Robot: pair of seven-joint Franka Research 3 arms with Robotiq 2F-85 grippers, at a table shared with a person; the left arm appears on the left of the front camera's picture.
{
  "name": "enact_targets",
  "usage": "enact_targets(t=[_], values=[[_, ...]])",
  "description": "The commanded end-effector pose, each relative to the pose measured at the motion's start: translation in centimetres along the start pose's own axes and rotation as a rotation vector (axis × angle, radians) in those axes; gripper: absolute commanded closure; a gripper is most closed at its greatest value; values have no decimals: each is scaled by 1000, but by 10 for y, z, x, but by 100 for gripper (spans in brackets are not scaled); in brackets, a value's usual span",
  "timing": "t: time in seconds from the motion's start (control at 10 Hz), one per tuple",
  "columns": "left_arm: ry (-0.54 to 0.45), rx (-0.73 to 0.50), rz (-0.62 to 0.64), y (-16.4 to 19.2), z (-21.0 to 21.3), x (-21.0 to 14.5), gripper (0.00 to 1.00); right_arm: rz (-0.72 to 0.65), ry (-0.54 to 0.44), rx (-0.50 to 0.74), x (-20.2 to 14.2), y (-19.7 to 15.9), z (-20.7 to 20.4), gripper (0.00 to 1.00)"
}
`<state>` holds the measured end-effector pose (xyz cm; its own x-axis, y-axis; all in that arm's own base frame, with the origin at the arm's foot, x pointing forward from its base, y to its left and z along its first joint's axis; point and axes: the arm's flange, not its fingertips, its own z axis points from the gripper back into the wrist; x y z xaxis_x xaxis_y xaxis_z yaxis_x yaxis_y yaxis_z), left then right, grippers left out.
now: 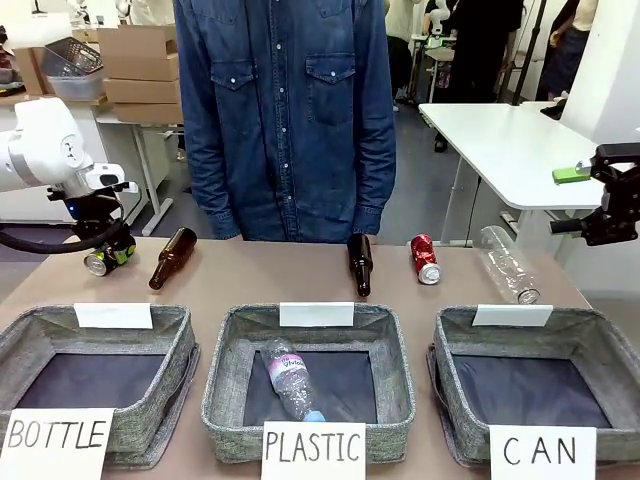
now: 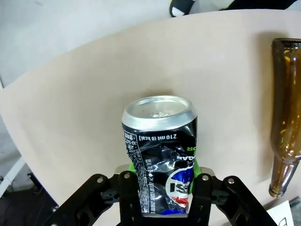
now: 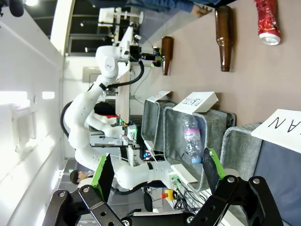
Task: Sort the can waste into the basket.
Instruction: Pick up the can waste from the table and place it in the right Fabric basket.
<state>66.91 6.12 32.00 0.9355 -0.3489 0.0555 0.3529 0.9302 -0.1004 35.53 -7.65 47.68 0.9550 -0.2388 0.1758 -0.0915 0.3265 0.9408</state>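
The left gripper [image 1: 108,256] had its green-padded fingers [image 2: 133,167] clamped on the dented dark black-purple metal drink can [image 2: 160,155], one pad on each side of the crumpled body and the silver end pointing away from the wrist. It held the can over the far left corner of the light brown table [image 1: 260,290], just beside a brown glass bottle [image 1: 172,258] lying on its side; whether the can touched the tabletop could not be told.

The crushed red metal can with white marks [image 1: 425,259] lay on the table's far side, between a second brown glass bottle [image 1: 360,264] and a clear plastic bottle [image 1: 508,264]. The grey woven-fabric rectangular basket with the "CAN" card [image 1: 445,380] stood at the near right, its dark base bare.

The right gripper [image 1: 568,200] hung above the table's right edge with its fingers [image 3: 101,175] spread wide apart, holding nothing. A person in a blue denim shirt [image 1: 285,120] stood at the far side
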Motion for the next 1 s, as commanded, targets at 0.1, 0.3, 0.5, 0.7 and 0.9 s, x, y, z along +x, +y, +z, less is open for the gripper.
enact_targets(t=[0.1, 0.3, 0.5, 0.7, 0.9], values=[[-21, -11, 49, -4, 18, -12, 97, 19, -8, 22, 4, 2, -2, 0], [-18, -62, 33, -30, 89, -78, 97, 19, -8, 22, 4, 2, -2, 0], [-100, -149, -103, -73, 159, -174, 97, 19, -8, 22, 4, 2, -2, 0], [-196, -226, -304, -112, 185, -256, 97, 19, -8, 22, 4, 2, -2, 0], [-292, -206, -439, -135, 186, -309, 97, 19, -8, 22, 4, 2, -2, 0]])
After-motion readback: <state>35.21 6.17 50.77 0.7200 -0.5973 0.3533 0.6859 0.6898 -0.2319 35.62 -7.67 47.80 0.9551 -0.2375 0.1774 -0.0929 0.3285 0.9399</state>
